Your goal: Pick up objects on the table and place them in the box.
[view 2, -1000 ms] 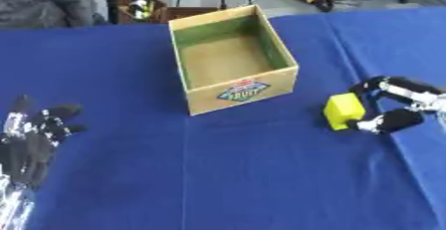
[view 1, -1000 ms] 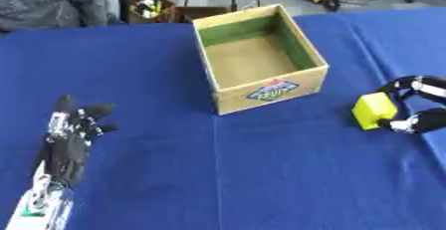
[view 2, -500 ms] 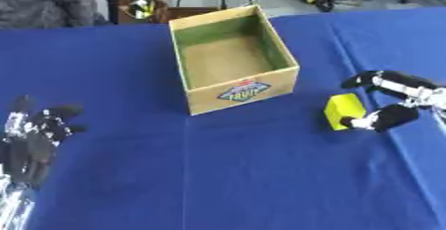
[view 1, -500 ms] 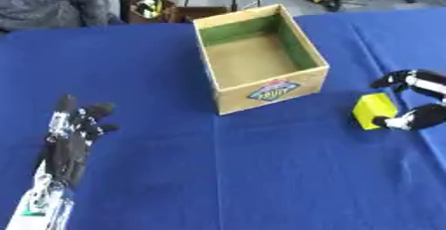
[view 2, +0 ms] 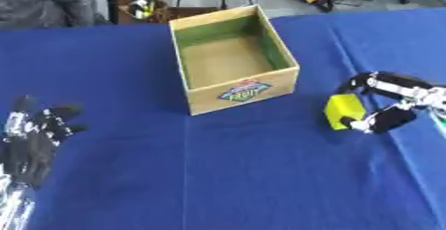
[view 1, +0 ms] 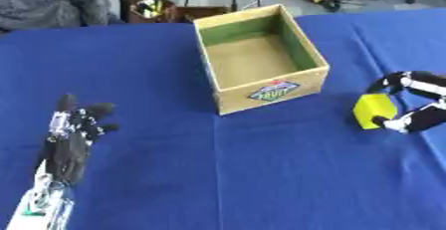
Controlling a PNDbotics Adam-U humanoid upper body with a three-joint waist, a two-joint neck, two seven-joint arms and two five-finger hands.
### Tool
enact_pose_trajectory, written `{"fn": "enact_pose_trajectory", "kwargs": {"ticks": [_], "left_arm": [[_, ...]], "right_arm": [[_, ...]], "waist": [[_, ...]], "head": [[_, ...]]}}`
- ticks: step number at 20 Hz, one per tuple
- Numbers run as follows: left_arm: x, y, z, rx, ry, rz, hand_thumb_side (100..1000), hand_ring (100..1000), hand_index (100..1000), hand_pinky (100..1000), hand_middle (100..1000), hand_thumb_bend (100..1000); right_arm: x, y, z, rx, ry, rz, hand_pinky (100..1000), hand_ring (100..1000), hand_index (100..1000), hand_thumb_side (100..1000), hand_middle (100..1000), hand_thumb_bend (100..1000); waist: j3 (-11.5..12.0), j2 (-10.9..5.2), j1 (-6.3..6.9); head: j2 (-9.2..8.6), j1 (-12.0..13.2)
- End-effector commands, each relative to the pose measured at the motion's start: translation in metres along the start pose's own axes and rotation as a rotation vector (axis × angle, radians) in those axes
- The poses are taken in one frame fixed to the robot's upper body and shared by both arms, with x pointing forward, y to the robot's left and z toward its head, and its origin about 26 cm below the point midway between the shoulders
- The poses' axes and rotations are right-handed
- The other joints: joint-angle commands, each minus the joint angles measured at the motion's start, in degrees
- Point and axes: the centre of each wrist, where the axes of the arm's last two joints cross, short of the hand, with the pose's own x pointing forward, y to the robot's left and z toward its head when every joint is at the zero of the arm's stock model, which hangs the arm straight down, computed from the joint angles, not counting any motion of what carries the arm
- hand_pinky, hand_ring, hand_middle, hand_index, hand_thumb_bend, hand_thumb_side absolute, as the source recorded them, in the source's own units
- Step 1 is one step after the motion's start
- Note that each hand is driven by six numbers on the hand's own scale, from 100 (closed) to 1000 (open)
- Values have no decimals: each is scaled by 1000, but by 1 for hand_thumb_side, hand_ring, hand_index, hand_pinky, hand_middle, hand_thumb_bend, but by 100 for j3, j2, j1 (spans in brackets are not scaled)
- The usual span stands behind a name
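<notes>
Box (view 1: 261,62) for the drop-off sat open-topped on the blue counter (view 1: 218,174), and going left to right, here's how it all looked.

Far left: the left hand (view 1: 71,137) hovered near the lower corner, fingers straight and relaxed, holding nothing. Pretty sure it was just parked there to stay clear, since nothing to pick up lay anywhere near those fingers. Its forearm ran off the bottom edge, so how it was propped was anyone's guess.

Middle: the wooden box, green-lined inside and apparently empty, with a small printed label on the front wall that I couldn't read. It stood well to the left of the right hand's fingers and a bit farther back.

Right: the yellow block (view 2: 344,111) sat right between the right hand's (view 2: 383,99) curled fingers and thumb, which reached around it from the right side. My read is it was being gripped for a lift toward the box. I couldn't make out whether the block was off the cloth yet. The wrist and most of the palm were cut off at the right edge.
</notes>
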Motion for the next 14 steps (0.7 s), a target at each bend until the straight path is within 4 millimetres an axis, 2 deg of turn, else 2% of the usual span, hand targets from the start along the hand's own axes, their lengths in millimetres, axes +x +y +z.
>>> {"fn": "enact_pose_trajectory", "kwargs": {"ticks": [1,5,9,12,13,14], "left_arm": [[6,4,-2,-9,-15,-19,1000,870,659,729,709,413],[6,4,-2,-9,-15,-19,1000,870,659,730,709,413],[6,4,-2,-10,-16,-19,1000,870,660,730,709,413],[6,4,-2,-10,-17,-19,1000,870,660,730,709,413],[7,4,-3,-10,-17,-19,1000,870,660,730,709,413],[7,4,-3,-10,-17,-19,1000,870,660,730,709,413]], "right_arm": [[-2,-15,8,0,28,40,844,914,861,249,812,230],[-5,-14,8,11,45,37,844,914,862,156,815,106],[-5,-14,8,19,55,39,845,913,866,100,820,100],[-5,-13,8,23,60,40,844,908,863,100,810,100],[-5,-13,8,23,60,39,838,901,848,100,785,100],[-5,-14,8,20,60,39,816,881,797,100,706,100]], "waist": [[-9,-88,-23],[-7,-91,-21],[0,-91,-26],[4,-89,-30],[5,-90,-32],[7,-91,-33]], "head": [[-6,24],[-4,31],[-1,37],[-1,45],[-1,48],[-1,50]]}}
